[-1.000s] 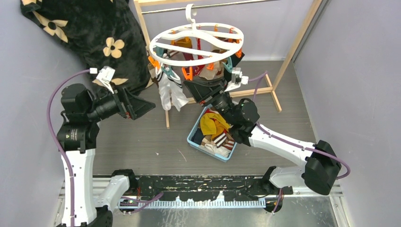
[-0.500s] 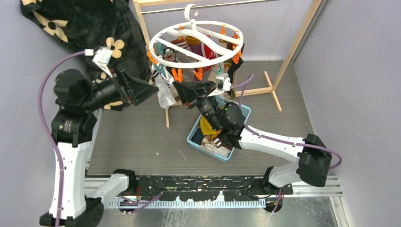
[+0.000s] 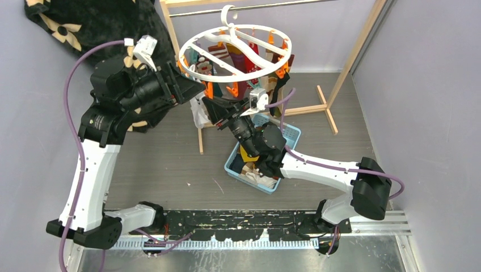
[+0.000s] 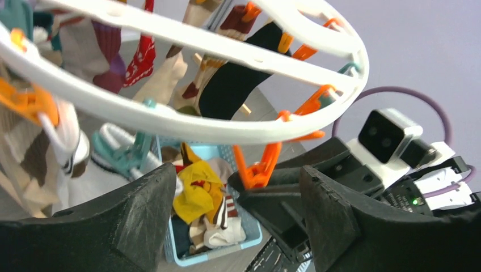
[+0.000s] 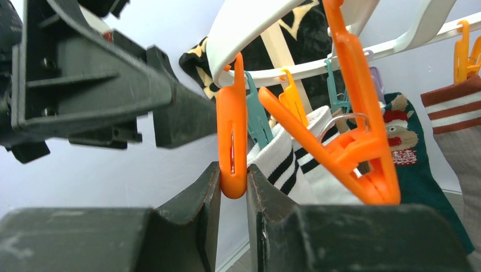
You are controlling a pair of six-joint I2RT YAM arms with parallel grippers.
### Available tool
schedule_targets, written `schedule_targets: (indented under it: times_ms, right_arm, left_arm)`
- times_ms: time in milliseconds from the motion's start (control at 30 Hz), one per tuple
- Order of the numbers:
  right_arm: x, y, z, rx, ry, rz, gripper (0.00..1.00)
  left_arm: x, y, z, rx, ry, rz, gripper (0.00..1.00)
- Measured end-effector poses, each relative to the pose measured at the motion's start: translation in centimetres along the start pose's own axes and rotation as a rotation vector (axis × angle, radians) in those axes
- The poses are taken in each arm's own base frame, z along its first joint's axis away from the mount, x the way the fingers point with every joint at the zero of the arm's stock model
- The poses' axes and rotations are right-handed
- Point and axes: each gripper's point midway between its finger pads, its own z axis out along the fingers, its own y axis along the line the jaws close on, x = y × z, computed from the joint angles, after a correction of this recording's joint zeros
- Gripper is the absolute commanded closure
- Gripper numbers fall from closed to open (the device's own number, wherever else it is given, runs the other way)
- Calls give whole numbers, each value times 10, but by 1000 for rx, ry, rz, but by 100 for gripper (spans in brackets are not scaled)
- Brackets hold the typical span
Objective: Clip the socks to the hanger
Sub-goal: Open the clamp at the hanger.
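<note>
The right fingers (image 5: 187, 221) are closed tight on the lower end of an orange clip (image 5: 232, 136) that hangs from the hanger (image 4: 170, 120); the left fingers (image 4: 127, 221) are spread wide and empty just beside it; no sock is held by either. Several socks (image 5: 295, 164) are already clipped up; more are heaped in the basket (image 3: 291, 132) below. The step is judged to be the readying of a free clip; next, a sock must be fetched from the basket and fed into the clip's mouth while the clip is steadied.
</note>
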Motion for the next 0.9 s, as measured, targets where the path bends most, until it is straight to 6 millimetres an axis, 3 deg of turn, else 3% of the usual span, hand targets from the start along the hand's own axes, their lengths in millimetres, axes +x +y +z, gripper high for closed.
schedule_targets:
  times_ms: [133, 433, 900]
  right_arm:
    - [2, 0, 0, 1, 7, -9, 91]
    - [0, 2, 2, 0, 12, -27, 91]
    - [2, 5, 6, -2, 27, -31, 91]
  left_arm:
    - [-14, -12, 9, 42, -23, 26, 26]
    - [-8, -20, 18, 61, -3, -2, 31]
    - [0, -16, 28, 19, 7, -78, 53]
